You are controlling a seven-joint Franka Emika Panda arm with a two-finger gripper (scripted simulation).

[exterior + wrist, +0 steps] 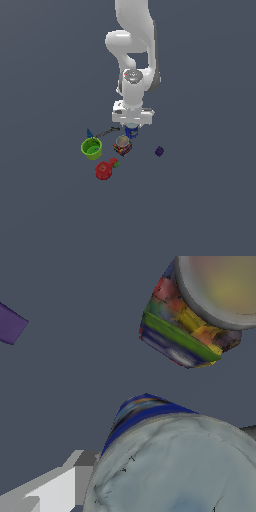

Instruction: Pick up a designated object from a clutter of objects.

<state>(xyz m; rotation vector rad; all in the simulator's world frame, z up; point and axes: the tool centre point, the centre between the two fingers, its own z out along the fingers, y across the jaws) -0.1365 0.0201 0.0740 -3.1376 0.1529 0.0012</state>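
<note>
The blue can (131, 131) with a pale silver-grey top stands among the clutter, directly under my gripper (131, 125). In the wrist view its top (175, 471) fills the lower part of the picture. My fingers (55, 486) sit on both sides of the can and meet its edge with no gap showing, so the gripper looks shut on it. The can appears to be at floor level. The multicoloured box (122, 146) (180, 336) lies just in front of it, with a round pale object on top.
A lime-green cup (91, 148), a red round fruit (103, 170) with a small red-green item beside it, a thin dark tool (107, 132), a small blue item (89, 133) and a tiny purple cube (159, 151) (10, 323) lie around the can.
</note>
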